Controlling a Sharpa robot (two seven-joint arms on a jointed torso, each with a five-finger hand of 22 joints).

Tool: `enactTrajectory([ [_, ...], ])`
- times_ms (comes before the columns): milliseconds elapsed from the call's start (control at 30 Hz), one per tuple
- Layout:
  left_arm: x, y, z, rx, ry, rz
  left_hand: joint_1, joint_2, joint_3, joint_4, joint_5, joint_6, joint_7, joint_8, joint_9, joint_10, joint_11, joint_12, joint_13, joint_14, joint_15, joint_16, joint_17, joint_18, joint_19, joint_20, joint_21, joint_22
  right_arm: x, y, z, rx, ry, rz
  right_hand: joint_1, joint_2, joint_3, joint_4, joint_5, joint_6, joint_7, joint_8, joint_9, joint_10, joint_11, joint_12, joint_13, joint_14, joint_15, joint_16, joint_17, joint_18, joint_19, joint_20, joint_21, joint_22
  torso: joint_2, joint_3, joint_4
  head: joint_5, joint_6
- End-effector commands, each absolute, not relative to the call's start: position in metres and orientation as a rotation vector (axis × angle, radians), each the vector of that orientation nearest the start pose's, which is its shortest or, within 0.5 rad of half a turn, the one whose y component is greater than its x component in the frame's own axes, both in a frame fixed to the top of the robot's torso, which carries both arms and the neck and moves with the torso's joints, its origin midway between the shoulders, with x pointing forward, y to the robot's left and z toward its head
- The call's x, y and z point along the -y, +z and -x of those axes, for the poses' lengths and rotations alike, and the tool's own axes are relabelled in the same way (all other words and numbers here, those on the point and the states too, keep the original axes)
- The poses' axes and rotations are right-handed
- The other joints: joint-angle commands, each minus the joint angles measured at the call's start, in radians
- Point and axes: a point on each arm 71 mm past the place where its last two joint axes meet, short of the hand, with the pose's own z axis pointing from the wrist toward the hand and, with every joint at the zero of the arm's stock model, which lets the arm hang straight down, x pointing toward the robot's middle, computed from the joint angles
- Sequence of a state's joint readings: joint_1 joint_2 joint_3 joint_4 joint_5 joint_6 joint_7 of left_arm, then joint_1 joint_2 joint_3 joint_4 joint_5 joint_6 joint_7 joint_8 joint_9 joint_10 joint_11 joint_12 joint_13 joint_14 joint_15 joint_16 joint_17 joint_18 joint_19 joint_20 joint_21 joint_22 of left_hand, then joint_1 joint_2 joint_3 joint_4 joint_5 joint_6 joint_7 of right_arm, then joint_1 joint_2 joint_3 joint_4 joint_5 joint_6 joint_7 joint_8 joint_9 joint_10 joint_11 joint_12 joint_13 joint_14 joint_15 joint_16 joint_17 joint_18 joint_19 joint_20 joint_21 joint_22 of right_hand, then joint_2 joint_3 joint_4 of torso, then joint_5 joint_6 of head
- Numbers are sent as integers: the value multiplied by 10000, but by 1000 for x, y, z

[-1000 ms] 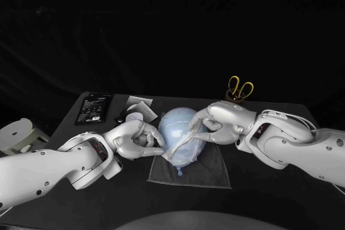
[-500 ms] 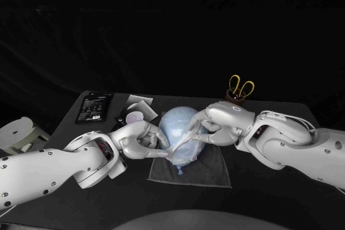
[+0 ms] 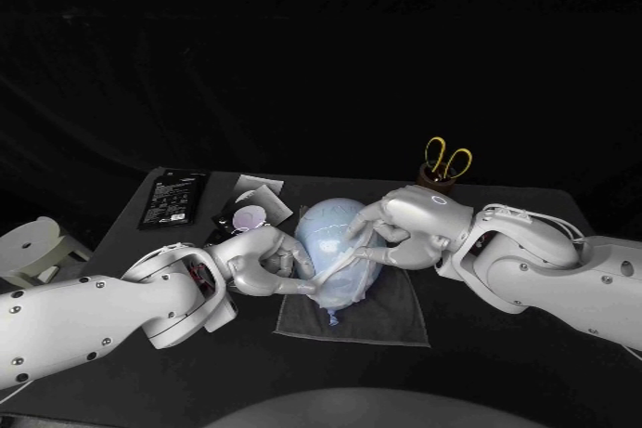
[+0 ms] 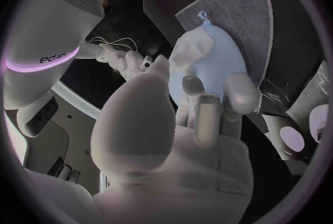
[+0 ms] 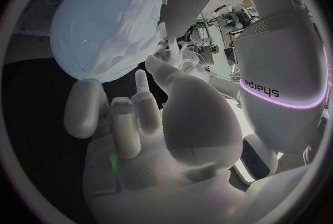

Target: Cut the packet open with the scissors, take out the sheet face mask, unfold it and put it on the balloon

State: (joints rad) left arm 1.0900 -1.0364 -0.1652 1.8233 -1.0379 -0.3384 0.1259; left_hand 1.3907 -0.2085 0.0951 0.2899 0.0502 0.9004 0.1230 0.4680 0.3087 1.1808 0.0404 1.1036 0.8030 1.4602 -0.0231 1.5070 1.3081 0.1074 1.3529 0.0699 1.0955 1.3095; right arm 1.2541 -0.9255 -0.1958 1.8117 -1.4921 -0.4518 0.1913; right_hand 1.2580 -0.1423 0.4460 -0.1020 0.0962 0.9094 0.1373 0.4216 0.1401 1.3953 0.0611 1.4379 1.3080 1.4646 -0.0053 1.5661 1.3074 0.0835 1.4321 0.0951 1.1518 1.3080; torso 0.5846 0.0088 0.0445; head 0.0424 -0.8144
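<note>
I am on the last step: the sheet face mask (image 3: 351,261) is out, unfolded, and is being laid over the pale blue balloon (image 3: 332,242). The balloon lies on a grey cloth (image 3: 388,321) in the middle of the black table (image 3: 535,354). The mask clings to the balloon's right and near side, wrinkled, with one edge stretched between my two hands.

My right hand (image 3: 402,228) pinches that edge at the balloon's far right. My left hand (image 3: 268,261) has its fingers closed on the mask's near-left end, against the balloon. As I judge it, the next move is to draw the sheet leftward across the bare blue surface and smooth it flat, gently enough that the balloon does not roll off the cloth.

The scissors (image 3: 448,159) stand in their holder (image 3: 435,177) at the far right. The opened packet (image 3: 174,201) lies at the far left.

Against a second ago, my left hand has pushed in farther and closer to the balloon. The right hand, balloon and cloth have hardly shifted.
</note>
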Motion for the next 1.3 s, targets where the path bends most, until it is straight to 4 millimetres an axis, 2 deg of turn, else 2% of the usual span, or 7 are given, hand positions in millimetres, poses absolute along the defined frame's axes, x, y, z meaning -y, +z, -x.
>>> enactTrajectory([
  [33,-197,-244,-375,-19175,-11177,1247,25,159,-99,-12,-13,81,-32,8,7,93,5,93,132,487,-6,54,504,-71,66,3,77,261,146,-175,-394,-14683,10614,4909,-11,-88,-8,24,-58,3,69,-34,-8,38,4,4,111,1062,-34,47,2634,-75,16,-24,-16,1619,2,-5,2,-12,-7],
  [100,-196,-244,-375,-19164,-11205,1237,67,196,-125,-18,-12,110,-41,20,12,129,-4,141,199,492,-13,57,520,-76,76,-1,104,276,147,-175,-394,-14701,10600,4903,-12,-88,-8,26,-58,4,70,-36,-9,43,5,8,119,1062,-33,47,2634,-75,16,-23,-16,1619,1,-4,6,-11,-11],
  [433,-195,-241,-375,-18838,-11525,1358,974,718,52,-151,-6,555,-214,222,78,404,-162,495,740,557,-138,103,707,-93,122,-87,245,361,147,-178,-397,-14945,10463,4852,-6,-56,11,43,-50,65,72,-36,-7,48,12,5,127,1062,-21,47,2634,-76,12,-15,-19,1617,2,-2,9,-44,-4],
  [700,-195,-239,-374,-18656,-11734,1447,1046,705,54,-112,-6,569,-216,223,71,436,-171,546,828,562,-158,104,722,-96,123,-112,260,372,148,-181,-401,-15107,10230,4647,-137,-64,-27,157,-96,-7,121,-168,-53,19,53,-32,96,1056,12,41,2611,-61,-24,9,-102,1593,1,-3,10,-72,40],
  [833,-195,-238,-374,-18557,-11822,1553,981,691,14,-39,-6,547,-199,208,61,431,-157,552,840,565,-151,106,734,-98,120,-118,262,375,149,-180,-403,-15151,10254,4193,-686,-79,-299,669,-109,-266,204,-503,-160,46,138,-36,148,1060,91,44,2624,-58,-43,79,-116,1584,4,-2,12,-72,44],
  [967,-197,-237,-374,-18398,-11900,1725,840,680,-69,10,-8,526,-182,197,52,451,-140,597,908,566,-137,104,737,-101,116,-115,267,381,149,-179,-404,-15108,10334,3775,-959,-61,-500,1045,-24,-258,210,-631,-177,65,150,-34,195,1062,104,47,2634,-51,-52,106,-113,1581,2,-2,12,-73,40],
  [1300,-206,-232,-374,-17823,-11990,2362,730,693,-135,13,-8,504,-169,194,48,494,-127,676,1010,537,-126,73,637,-73,51,-109,136,320,149,-178,-407,-15110,10504,3009,-1029,13,-571,1282,135,-191,220,-692,-172,139,159,16,316,1062,112,47,2634,-55,-40,116,-67,1589,1,-3,12,-84,53],
])
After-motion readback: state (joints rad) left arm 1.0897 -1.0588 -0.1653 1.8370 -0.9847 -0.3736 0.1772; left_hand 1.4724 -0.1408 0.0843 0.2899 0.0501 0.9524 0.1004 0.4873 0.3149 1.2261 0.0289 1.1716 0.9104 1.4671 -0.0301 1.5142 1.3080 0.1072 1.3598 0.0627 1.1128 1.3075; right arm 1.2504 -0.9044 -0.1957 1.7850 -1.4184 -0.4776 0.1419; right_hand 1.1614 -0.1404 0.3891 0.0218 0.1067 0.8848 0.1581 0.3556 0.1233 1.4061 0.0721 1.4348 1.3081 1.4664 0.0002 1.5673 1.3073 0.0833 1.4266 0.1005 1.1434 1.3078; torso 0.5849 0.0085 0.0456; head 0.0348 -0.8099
